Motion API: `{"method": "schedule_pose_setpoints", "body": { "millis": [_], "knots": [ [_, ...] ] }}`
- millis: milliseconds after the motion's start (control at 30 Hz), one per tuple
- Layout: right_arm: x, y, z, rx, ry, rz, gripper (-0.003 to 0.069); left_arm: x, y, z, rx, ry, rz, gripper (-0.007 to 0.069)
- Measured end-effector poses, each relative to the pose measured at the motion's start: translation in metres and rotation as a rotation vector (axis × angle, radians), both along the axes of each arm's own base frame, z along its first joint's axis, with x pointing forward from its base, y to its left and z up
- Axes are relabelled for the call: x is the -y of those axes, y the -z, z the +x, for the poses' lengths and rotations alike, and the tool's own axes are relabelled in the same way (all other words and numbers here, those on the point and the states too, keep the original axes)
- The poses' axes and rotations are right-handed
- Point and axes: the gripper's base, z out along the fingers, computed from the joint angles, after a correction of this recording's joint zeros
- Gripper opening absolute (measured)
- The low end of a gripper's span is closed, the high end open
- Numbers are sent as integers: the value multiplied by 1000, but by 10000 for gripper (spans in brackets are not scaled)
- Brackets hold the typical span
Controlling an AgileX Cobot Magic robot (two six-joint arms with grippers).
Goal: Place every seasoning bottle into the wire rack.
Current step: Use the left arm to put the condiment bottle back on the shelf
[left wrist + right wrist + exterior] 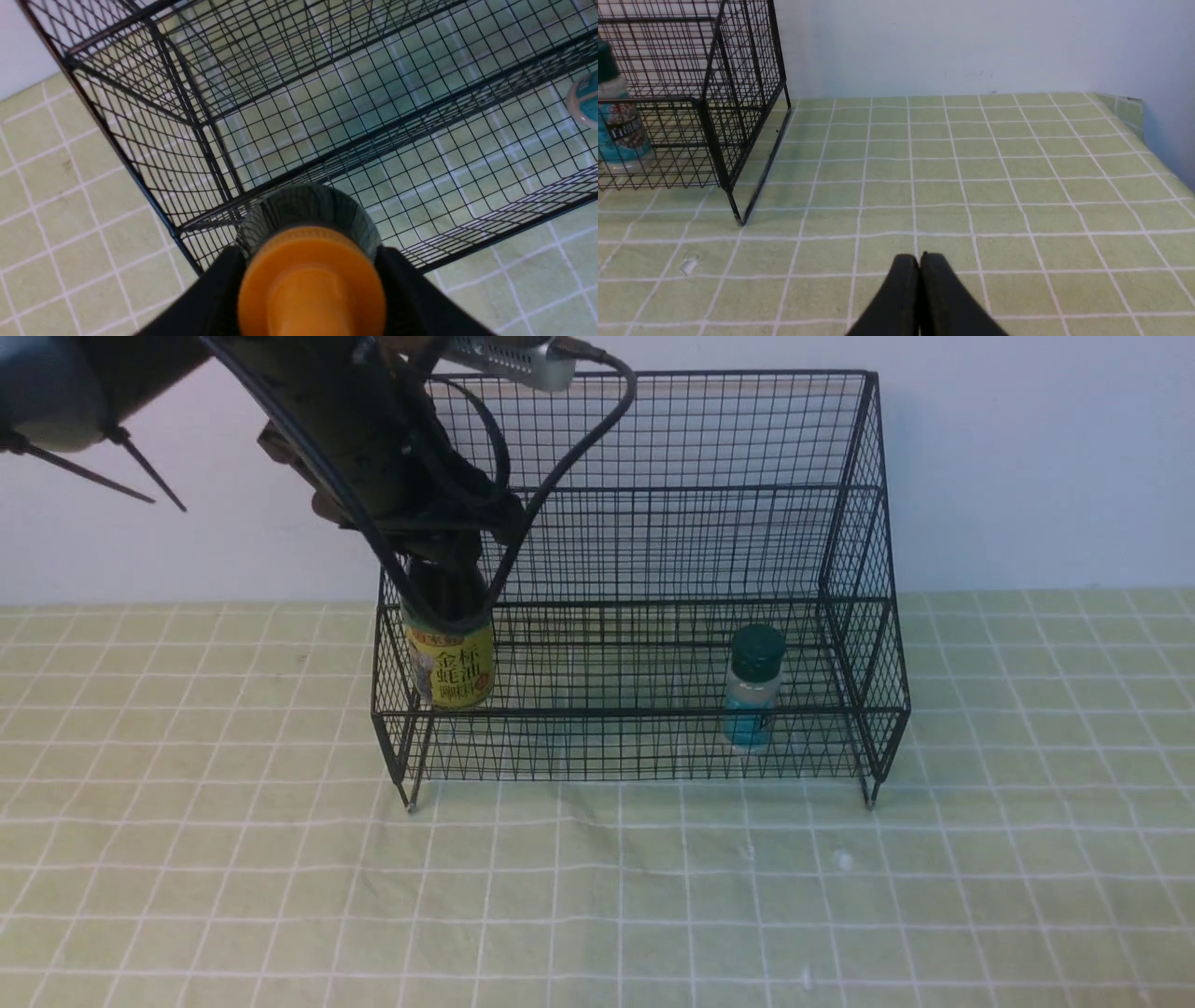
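Note:
The black wire rack (854, 523) stands at the back of the table. Above the left end of its lowest step the dark-sauce bottle (451, 663) with the yellow label hangs in my left gripper. My left gripper (446, 569) comes down from above and is shut on its upper part. In the left wrist view the orange cap (310, 280) fills the space between the black fingers (219, 289). The small jar (752, 686) with a dark green cap and blue label stands free at the right of the same step, also the small jar (619, 121). My right gripper (920, 261) is shut and empty over the cloth.
A green checked cloth (597, 896) covers the table. A white wall (1027, 457) rises behind the rack. The left arm's cables (569, 457) hang in front of the rack's back. In the right wrist view the table's edge (1134, 112) shows far off, and the rack's corner leg (738, 214) stands nearby.

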Motion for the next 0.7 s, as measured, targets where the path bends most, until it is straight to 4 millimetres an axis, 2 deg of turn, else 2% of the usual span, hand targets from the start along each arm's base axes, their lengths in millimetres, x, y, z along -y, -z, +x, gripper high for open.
{"method": "schedule_pose_setpoints", "body": {
  "millis": [300, 533, 700],
  "knots": [
    [0, 0, 0, 0, 0, 0, -15, 3, 13, 7, -27, 3, 9, 307],
    [0, 0, 0, 0, 0, 0, -15, 10, 46, 19, -122, 3, 33, 307],
    [0, 0, 0, 0, 0, 0, -15, 11, 52, 22, -139, 0, 35, 322]
  ]
}}
